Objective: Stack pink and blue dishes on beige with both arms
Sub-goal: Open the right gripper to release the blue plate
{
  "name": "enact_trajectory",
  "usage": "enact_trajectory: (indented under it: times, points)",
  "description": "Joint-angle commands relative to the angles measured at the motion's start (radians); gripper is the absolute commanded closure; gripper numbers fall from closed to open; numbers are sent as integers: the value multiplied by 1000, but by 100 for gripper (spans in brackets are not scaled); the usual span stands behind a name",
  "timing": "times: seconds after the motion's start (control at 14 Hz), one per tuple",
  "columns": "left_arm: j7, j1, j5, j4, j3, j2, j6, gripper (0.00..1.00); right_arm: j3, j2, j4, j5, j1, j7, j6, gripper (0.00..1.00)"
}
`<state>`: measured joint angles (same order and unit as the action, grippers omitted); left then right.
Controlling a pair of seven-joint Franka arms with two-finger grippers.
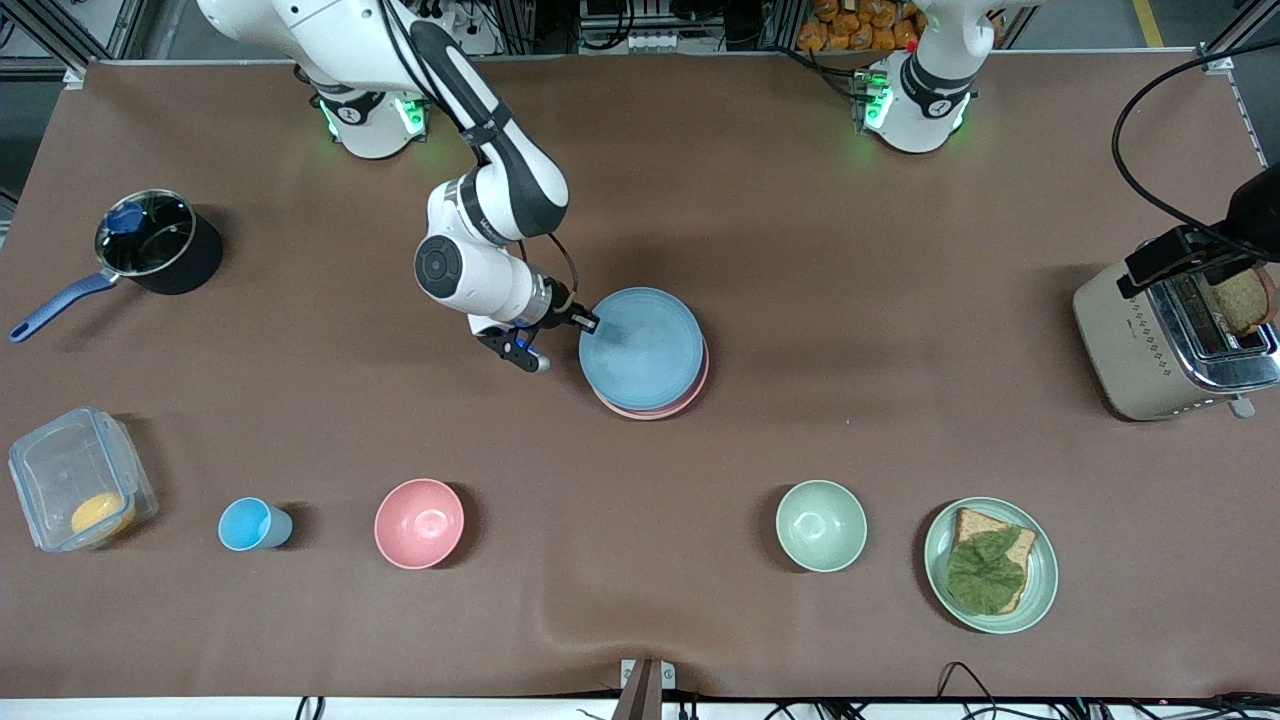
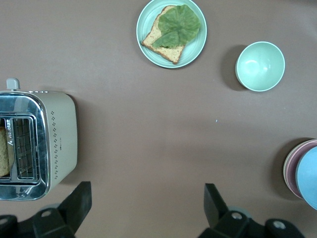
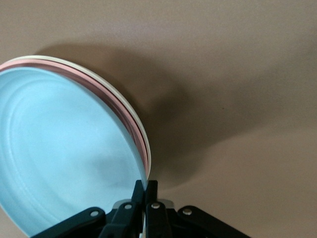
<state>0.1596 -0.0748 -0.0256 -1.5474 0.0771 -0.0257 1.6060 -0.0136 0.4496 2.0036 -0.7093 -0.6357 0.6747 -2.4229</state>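
My right gripper (image 1: 588, 322) pinches the blue plate's (image 1: 642, 348) rim; I'd lower it flush onto pink (image 1: 690, 397) before releasing; left gripper (image 2: 148, 208) waits, spread.

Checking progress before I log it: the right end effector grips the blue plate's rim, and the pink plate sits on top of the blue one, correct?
Not quite. The right end effector does grip the blue plate, but the front view shows the pink plate lies under it.

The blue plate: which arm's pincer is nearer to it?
Right. The right pincer grips the rim of the blue plate on the stack; the left pincer hangs open beside the toaster, well away from the plate.
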Motion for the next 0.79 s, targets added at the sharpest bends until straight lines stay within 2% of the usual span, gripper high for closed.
enact_trajectory:
  times: [0.0,0.07,0.14,0.29,0.5,0.71]
  points:
    - [-17,15,-13,-22,-17,24,-2,0,-5,-6,1,-13,-1,46,-13,85]
    - [-17,15,-14,-31,-13,29,-5,0,-5,-6,-6,-13,1,52,-13,84]
    - [-15,12,-14,-37,-11,30,-8,0,-5,-5,-9,-13,1,52,-13,72]
    - [-15,12,-7,-31,-10,30,-9,0,-3,-6,-20,-13,7,52,-13,0]
    - [-17,7,-7,-33,-13,38,-26,0,24,-25,-45,7,42,28,11,0]
    - [-17,-8,-7,-30,-17,47,-46,0,76,-31,-103,146,106,0,134,0]
